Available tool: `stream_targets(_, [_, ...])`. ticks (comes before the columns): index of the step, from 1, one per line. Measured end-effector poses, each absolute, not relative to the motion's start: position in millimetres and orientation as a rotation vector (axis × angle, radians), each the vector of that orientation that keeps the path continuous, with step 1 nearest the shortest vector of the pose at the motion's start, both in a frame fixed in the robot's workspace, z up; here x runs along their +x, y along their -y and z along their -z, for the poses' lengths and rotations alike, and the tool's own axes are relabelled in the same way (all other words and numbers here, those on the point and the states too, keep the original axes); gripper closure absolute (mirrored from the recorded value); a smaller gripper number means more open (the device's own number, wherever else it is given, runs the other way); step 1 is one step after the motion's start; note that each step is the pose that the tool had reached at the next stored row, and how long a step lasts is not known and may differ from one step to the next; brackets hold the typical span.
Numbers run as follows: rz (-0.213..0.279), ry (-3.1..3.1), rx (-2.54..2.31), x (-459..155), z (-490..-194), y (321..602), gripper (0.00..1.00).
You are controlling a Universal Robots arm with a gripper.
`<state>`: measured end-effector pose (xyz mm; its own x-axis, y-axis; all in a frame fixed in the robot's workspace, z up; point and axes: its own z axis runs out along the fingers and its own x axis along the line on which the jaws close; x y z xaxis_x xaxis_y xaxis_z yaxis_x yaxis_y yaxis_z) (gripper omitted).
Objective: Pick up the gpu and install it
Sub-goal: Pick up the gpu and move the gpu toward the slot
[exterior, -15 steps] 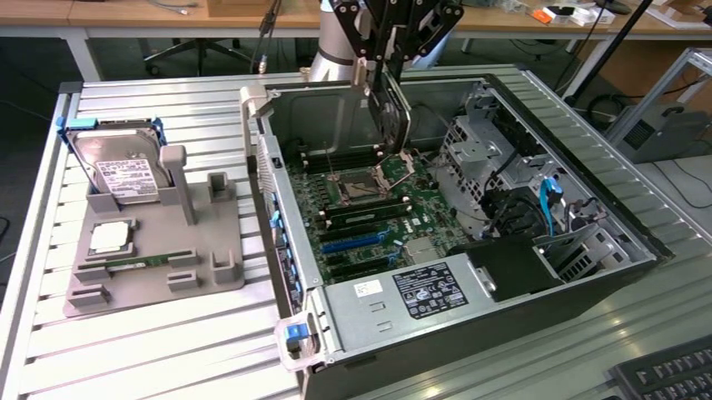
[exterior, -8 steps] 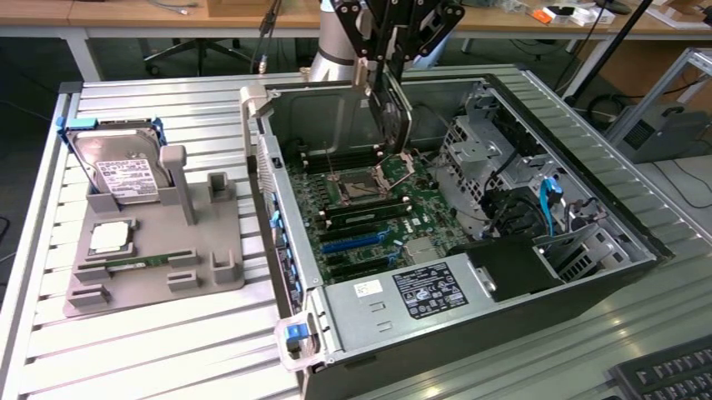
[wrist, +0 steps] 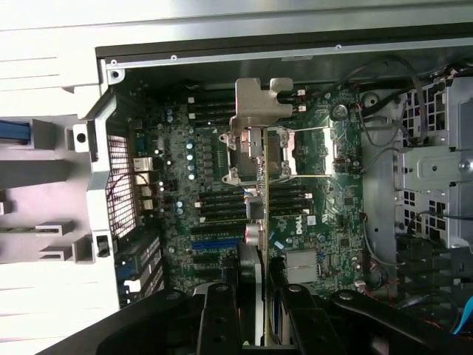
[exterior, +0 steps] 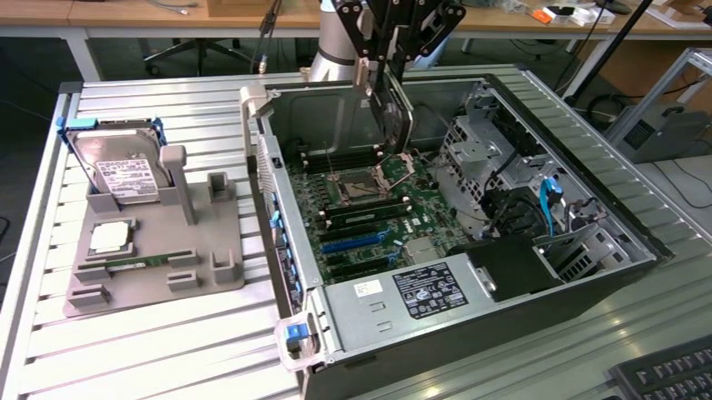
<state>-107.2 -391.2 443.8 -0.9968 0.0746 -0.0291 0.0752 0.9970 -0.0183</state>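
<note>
The gripper (exterior: 385, 60) (wrist: 255, 299) has its jaws clamped on the upper edge of the gpu (exterior: 392, 117) (wrist: 260, 100). The gpu hangs upright over the motherboard (exterior: 389, 218) (wrist: 181, 185), at its far end. Its silvery bracket points down toward the board.

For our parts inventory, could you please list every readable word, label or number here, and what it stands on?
"DELL": white print on the green motherboard.
Too small to read: the white label on the boxy silver hard drive; the black label on the grey metal power supply.
</note>
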Motion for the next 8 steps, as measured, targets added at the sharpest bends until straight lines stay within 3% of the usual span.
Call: stream_targets(8, [0.03,-3.111,0.117,-105.8,-443.8,391.2,0.73])
